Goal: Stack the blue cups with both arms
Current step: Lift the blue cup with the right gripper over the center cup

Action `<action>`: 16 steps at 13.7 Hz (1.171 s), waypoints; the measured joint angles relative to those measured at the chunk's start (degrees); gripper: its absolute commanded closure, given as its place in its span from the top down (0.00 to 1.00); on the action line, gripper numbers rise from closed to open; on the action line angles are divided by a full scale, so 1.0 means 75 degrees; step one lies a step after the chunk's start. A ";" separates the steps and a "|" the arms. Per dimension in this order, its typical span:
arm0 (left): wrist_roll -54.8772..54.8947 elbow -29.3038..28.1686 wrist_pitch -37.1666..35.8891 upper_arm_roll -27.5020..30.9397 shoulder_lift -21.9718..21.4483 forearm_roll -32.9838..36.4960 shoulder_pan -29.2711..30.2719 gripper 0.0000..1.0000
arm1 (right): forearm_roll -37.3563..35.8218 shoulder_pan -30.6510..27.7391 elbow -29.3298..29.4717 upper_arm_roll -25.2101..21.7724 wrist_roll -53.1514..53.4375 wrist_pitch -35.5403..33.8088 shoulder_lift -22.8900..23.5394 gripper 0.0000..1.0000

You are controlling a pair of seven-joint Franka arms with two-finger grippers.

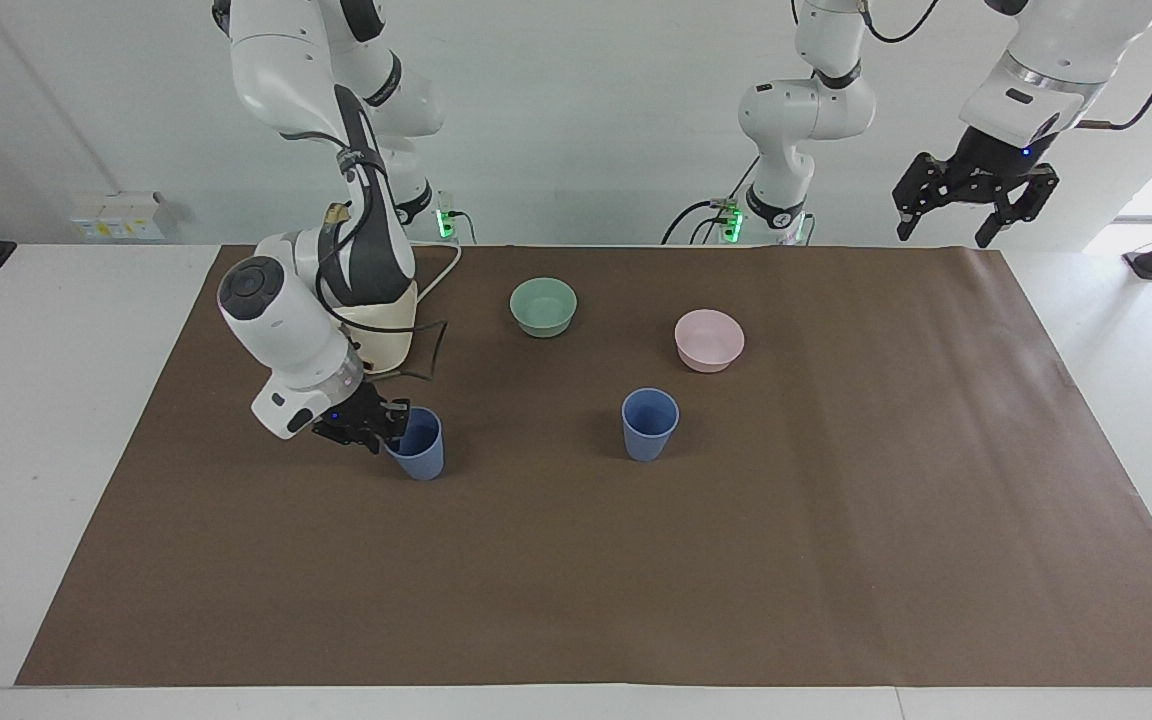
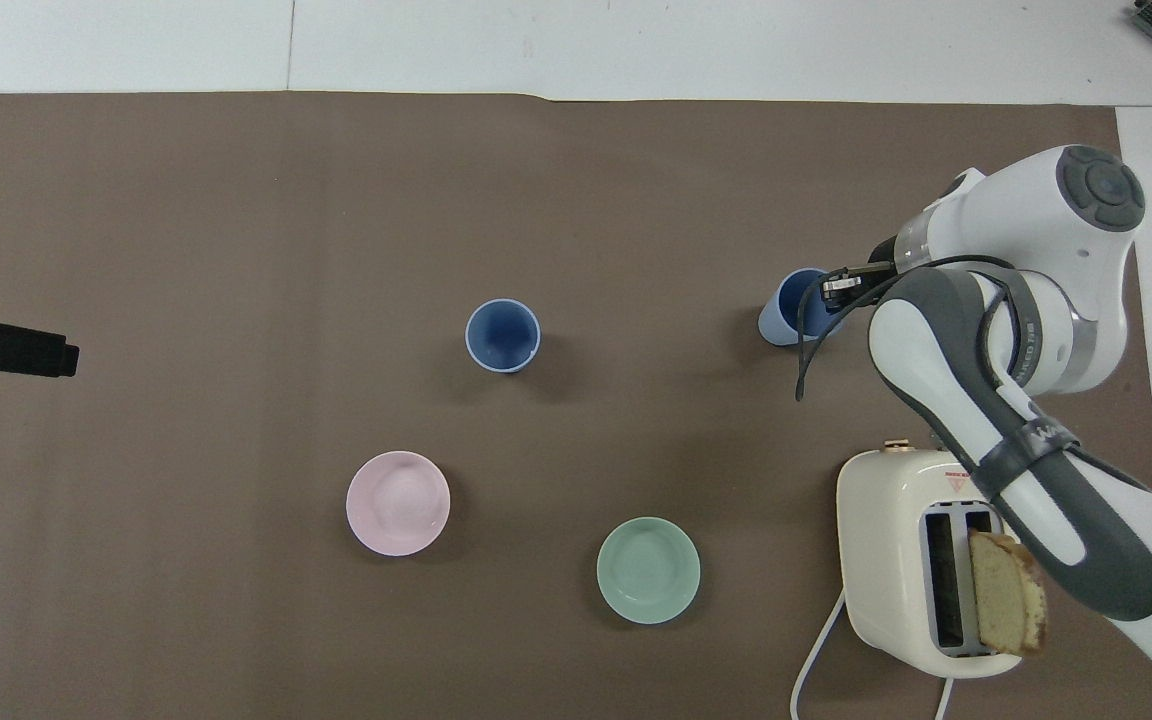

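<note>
Grip on the rim of one small periwinkle-blue plastic cup [image 1: 417,444], left of centre in the facing view, belongs to the black right gripper [image 1: 383,428], its fingers pinched onto the wall. The second blue cup [image 1: 649,424] stands upright mid-frame on the brown paper mat [image 1: 636,580], below the pale green bowl [image 1: 543,306] and pink bowl [image 1: 709,340]. Spread open, the left gripper [image 1: 970,203] waits at upper right.

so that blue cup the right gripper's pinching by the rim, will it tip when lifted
Likely light: the blue cup looks like thin plastic. The right gripper is shut on one wall, so it may hang tilted. Its smooth taper might let it slip.
</note>
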 measured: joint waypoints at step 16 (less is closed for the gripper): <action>-0.0080 0.0057 -0.0225 -0.0001 -0.0003 -0.0090 0.0000 1.00 | -0.0784 0.3047 0.2639 0.0047 0.3740 -0.2708 -0.0359 0.00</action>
